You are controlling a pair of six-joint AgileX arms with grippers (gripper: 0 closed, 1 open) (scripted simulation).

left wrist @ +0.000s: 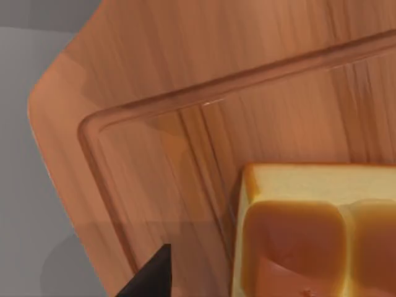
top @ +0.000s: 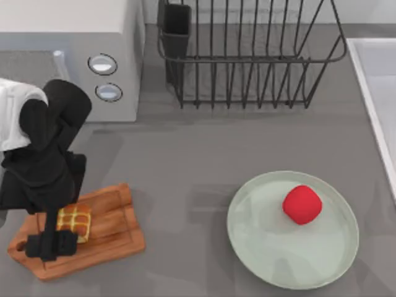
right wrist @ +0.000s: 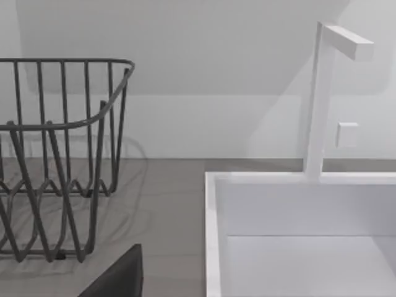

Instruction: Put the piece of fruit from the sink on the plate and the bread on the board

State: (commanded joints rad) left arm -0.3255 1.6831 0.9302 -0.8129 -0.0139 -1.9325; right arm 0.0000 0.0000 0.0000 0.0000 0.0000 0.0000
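The red piece of fruit (top: pixel 302 204) lies on the mint-green plate (top: pixel 272 257), toward its far right part. At the left front of the table the golden bread (top: pixel 75 221) rests on the wooden board (top: pixel 114 238). My left gripper (top: pixel 52 245) hovers over the board's handle end, beside the bread. The left wrist view shows the bread (left wrist: pixel 309 235) flat on the board (left wrist: pixel 185 93), and one black fingertip (left wrist: pixel 151 278) stands clear of it, so the gripper is open. The sink (top: pixel 371 93) runs along the right edge. A dark part of my right gripper (right wrist: pixel 120 275) shows near the sink (right wrist: pixel 213 235).
A wire dish rack (top: pixel 247 55) stands at the back middle, also seen as the rack (right wrist: pixel 55 154) beside the sink. A grey appliance with two round knobs (top: pixel 80 55) fills the back left. A white faucet (right wrist: pixel 322 99) rises behind the sink.
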